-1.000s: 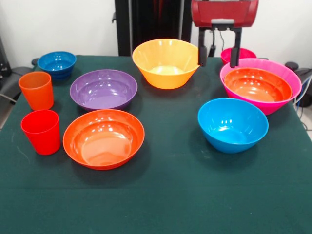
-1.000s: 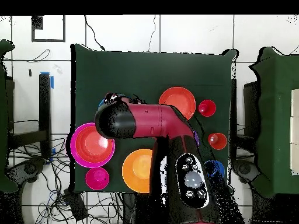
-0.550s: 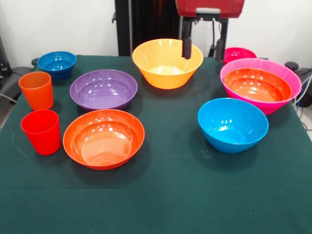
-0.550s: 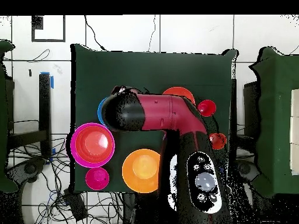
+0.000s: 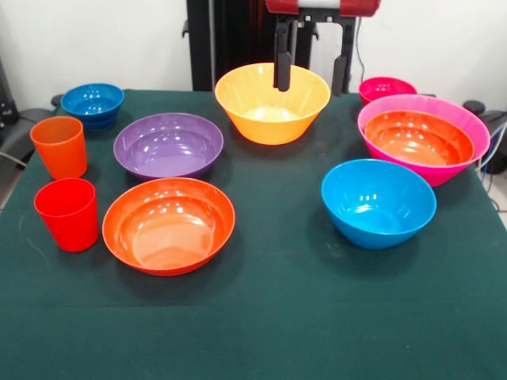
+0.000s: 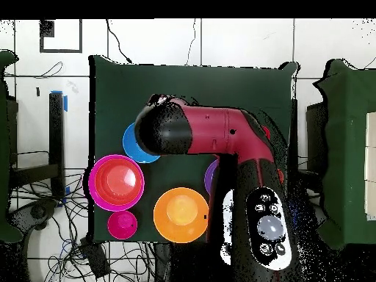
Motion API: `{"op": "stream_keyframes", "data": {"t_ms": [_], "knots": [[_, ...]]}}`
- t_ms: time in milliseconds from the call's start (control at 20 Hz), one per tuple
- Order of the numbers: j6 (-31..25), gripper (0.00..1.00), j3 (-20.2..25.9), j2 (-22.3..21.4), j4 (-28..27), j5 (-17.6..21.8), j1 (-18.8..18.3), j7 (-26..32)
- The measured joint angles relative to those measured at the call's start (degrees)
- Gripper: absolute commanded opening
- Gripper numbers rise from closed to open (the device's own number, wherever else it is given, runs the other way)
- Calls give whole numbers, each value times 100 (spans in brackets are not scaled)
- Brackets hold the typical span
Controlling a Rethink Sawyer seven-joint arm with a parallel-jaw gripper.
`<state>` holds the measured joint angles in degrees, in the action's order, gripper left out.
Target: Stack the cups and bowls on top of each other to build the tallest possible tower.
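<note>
My gripper (image 5: 310, 67) hangs open and empty high over the cloth beside the large blue bowl. The tower is the large pink bowl (image 5: 469, 120) with a red-orange bowl (image 5: 418, 137) nested in it, at the right. In the overhead view the pink bowl (image 6: 97, 183) shows left of the arm. A small pink-red bowl (image 5: 386, 87) sits behind the tower. Loose on the cloth are a blue bowl (image 5: 378, 202), a purple bowl (image 5: 168, 145), a second red-orange bowl (image 5: 168, 224) and a small blue bowl (image 5: 93, 101). The orange cup (image 5: 59, 146) and red cup (image 5: 67, 214) stand at the left.
In the overhead view the red arm (image 6: 213, 136) covers the table's middle and hides the cups and most of the purple bowl (image 6: 211, 173). The blue bowl (image 6: 134, 145) peeks out beside it. The green cloth's front strip (image 5: 261, 332) lies bare.
The gripper has moved left in the front view and risen, from above the large blue bowl to beside it. It stays open and empty. No bowl or cup has moved.
</note>
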<state>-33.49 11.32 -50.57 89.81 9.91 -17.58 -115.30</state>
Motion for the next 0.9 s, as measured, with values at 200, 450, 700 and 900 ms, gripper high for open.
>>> {"op": "stream_keyframes", "data": {"t_ms": [200,450,700,900], "knots": [[0,100,1,2,-104,42,0,0],[0,100,2,18,-219,58,-2,0],[-1,100,4,20,-299,59,-2,0],[-1,100,4,10,-336,59,-2,0]]}}
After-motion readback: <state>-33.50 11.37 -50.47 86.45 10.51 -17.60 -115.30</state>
